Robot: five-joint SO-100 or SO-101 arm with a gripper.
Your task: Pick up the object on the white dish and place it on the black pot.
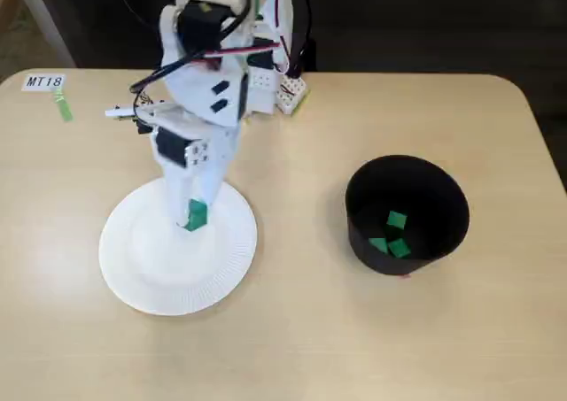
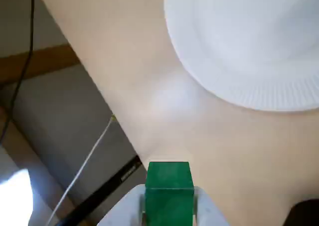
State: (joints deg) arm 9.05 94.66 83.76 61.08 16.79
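- Fixed view: the end effector [image 1: 195, 217] hangs over the upper part of the dish [image 1: 151, 277], closed on the cube [image 1: 197, 213].
- Wrist view: the cube [image 2: 169, 191] sits clamped between the two white fingers [image 2: 132, 206] at the bottom edge; the dish [image 2: 249, 51] lies bare at upper right.
- Only the fixed view shows the whole pot [image 1: 406, 213], well apart to the right on the desk [image 1: 292, 330], holding three green blocks [image 1: 392, 237].
- Both views show the desk edge and a cable [image 2: 84, 161] beyond it.
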